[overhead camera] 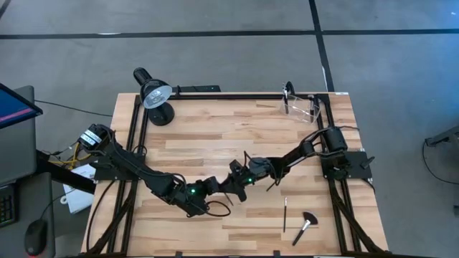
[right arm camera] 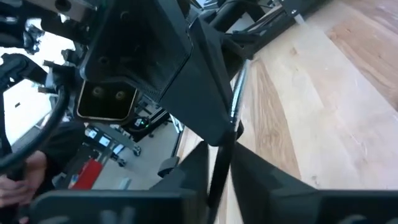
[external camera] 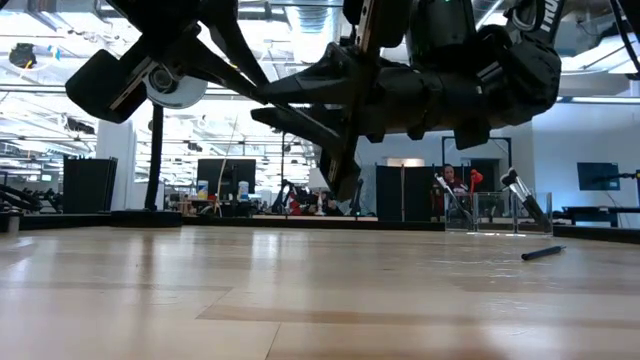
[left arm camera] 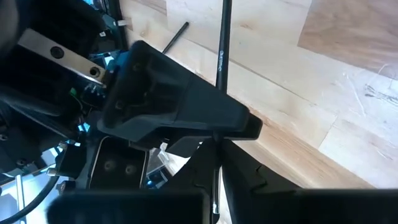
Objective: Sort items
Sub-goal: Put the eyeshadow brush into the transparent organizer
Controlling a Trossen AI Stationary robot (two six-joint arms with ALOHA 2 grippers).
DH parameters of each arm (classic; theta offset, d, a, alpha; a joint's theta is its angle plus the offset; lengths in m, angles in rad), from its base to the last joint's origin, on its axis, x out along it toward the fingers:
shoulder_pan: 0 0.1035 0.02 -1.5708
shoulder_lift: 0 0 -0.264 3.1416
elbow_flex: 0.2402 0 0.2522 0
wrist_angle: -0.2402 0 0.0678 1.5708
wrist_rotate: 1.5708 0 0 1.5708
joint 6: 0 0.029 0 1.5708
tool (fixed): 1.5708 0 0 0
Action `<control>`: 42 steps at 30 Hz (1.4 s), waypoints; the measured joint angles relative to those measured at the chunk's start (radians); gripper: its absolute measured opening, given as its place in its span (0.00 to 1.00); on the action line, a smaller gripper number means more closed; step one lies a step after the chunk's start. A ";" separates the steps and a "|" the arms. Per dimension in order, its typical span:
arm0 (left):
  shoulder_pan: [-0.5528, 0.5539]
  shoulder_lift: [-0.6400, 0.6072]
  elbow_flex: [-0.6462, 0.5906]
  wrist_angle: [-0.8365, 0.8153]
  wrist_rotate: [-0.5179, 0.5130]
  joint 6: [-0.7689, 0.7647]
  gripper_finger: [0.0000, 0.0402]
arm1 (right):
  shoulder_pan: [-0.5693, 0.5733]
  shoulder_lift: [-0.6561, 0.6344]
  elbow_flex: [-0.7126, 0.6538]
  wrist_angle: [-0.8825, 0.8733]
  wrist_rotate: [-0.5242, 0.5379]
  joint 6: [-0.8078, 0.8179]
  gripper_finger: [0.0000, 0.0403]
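Both grippers meet above the middle of the table, each shut on the same slim dark-handled brush (left arm camera: 222, 43). My left gripper (overhead camera: 215, 186) comes from the table's left, and my right gripper (overhead camera: 244, 175) from the right. The brush is tilted and clear of the wood. Its silver ferrule (right arm camera: 238, 87) shows in the right wrist view. A thin dark brush (overhead camera: 285, 213) and a brush with a black fan head (overhead camera: 305, 226) lie flat on the table near its front right. More brushes stand in the clear container (overhead camera: 303, 106). My left gripper pinches the brush's shaft (left arm camera: 215, 186) between its two fingers, which lie across it. The brush is lifted clear of the table, and its long dark handle runs out beyond the fingers. My right gripper's fingers (right arm camera: 186, 177) close on the dark handle (right arm camera: 219, 168) from either side, across it, just beside my left gripper's fingertip (right arm camera: 231, 132). The silver ferrule stands beyond the hold.
A black desk lamp (overhead camera: 154, 97) stands at the far left corner. The clear container is at the far right corner. The black frame rails (overhead camera: 136, 136) run along the table's sides. Bare wood lies across the far middle and near left.
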 joint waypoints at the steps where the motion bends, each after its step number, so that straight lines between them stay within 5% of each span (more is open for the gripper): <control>1: 0.000 0.000 0.000 0.002 0.002 0.000 0.04 | 0.000 0.000 0.000 -0.001 0.000 -0.012 0.10; 4: -0.001 0.000 0.000 0.005 0.004 -0.001 0.04 | 0.000 0.000 0.000 -0.008 -0.010 -0.043 0.03; 13: 0.000 0.000 0.000 0.011 0.017 -0.144 0.12 | -0.011 0.000 -0.003 -0.018 -0.026 -0.074 0.02; 25: 0.046 0.000 -0.002 -0.023 0.036 -0.721 0.28 | -0.106 -0.132 -0.081 -0.159 -0.009 -0.177 0.03; 31: 0.110 -0.001 -0.015 0.111 0.232 -0.964 0.27 | -0.133 -0.306 -0.122 -0.394 0.229 -0.377 0.02; 42: 0.232 -0.001 -0.280 0.986 0.334 -0.993 0.21 | -0.202 -0.647 -0.379 -0.358 0.712 -0.587 0.02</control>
